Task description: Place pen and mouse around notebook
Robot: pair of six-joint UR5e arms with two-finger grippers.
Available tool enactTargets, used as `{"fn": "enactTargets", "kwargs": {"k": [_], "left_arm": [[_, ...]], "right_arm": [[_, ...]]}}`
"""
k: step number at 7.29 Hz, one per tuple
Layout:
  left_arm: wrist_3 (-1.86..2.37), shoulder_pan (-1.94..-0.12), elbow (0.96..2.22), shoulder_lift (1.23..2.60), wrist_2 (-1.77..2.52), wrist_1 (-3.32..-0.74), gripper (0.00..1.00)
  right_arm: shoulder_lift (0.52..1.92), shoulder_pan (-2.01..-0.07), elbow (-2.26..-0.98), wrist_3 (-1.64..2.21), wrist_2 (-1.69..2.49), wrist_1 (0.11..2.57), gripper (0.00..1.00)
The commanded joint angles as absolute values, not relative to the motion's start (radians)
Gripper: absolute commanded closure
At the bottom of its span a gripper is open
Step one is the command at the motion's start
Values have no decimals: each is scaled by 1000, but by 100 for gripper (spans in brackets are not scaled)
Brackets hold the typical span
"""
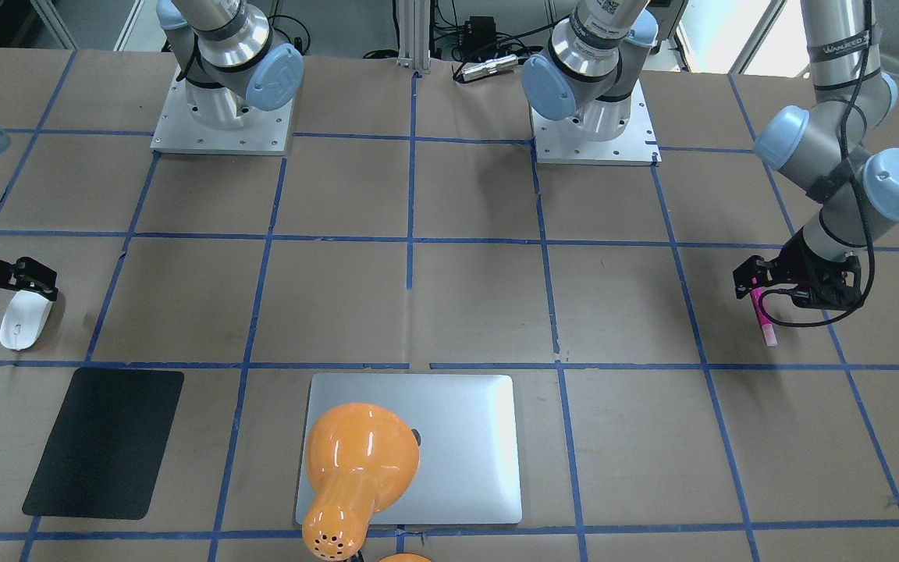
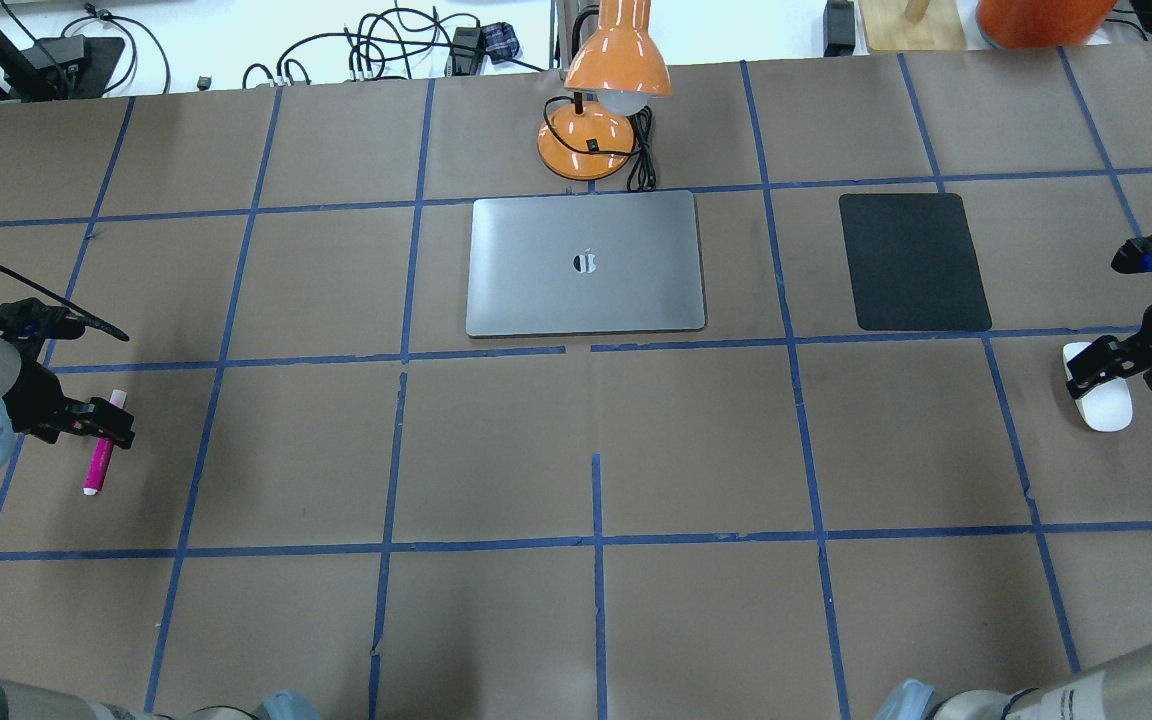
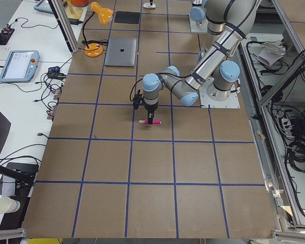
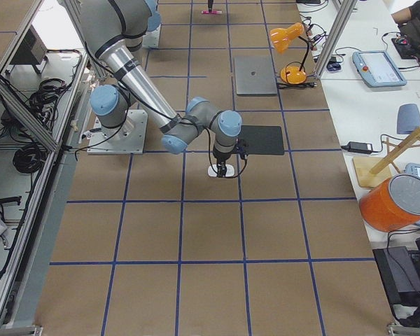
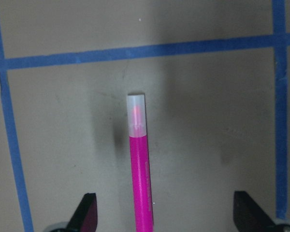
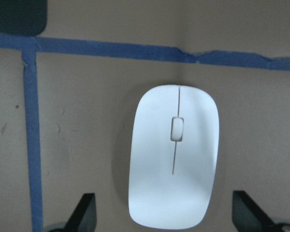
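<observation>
Magenta against the brown paper, the pen [image 2: 98, 458] lies flat on the worktop [image 2: 596, 440] at the far left of the overhead view, well apart from the notebook. The left jaws stand wide over its uncapped end. In the left wrist view the barrel runs up the middle between two dark tips set far out on either side, neither touching it, and the pale cap points away from the wrist. We judge the pen not yet gripped: the step in hand is the pick, with the jaws lined up but not closed.

In the middle, toward the far edge, the notebook [image 2: 586, 264] lies shut and flat. A lamp [image 2: 604, 100] stands just behind it, and a black mat [image 2: 914, 262] lies near its right side, apart from it.

At the far right, a little past the mat, the mouse [image 2: 1101, 402] rests on the worktop. The right jaws hang over it, also wide: the right wrist view shows the white shell centred between the two tips with clear gaps on both sides. As we read it, the mouse too is ungrasped.

The next move, we think, calls for each pair of jaws to close squarely across its thing. The thin barrel needs the jaws low enough to catch it. The glossy mouse wants a firm hold on its sides so it does not slip. Then comes a lift and a carry inward, the pen to the notebook's left and the mouse to its right, by the mat.
</observation>
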State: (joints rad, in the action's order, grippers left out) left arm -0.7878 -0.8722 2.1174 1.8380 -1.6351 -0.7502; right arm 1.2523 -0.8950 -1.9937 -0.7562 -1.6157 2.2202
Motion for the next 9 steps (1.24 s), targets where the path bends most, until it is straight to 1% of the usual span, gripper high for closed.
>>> {"fn": "enactTargets", "kwargs": {"k": [1,2,3,4,6,7,9], "left_arm": [[-792,-868,2114,1884,-1637,-704,13],[-792,-868,2114,1896,-1637,-692,39],[-792,-868,2112,1901,-1635,-687,74],[-792,-868,2114,1902,-1635,-664,100],[-792,-868,2114,1899,-1637,-663,100],[-773,-871,2114,1888,-1647,-666,100],[-592,-912,2112,1844,-1655,-734,100]], "right_arm": [[1207,-893,-1991,-758,-1621,2246,0],[1197,-893,-1994,-759,-1620,2282,0],[1201,-893,-1988,-753,-1631,2296,48],[1200,-894,-1987,-750,-1635,2289,76],[1218,-910,-1979,-682,-1632,2276,85],[1218,-954,-1939,-640,-1625,2272,85],[1215,-1108,-1803,-470,-1621,2173,85]]}}
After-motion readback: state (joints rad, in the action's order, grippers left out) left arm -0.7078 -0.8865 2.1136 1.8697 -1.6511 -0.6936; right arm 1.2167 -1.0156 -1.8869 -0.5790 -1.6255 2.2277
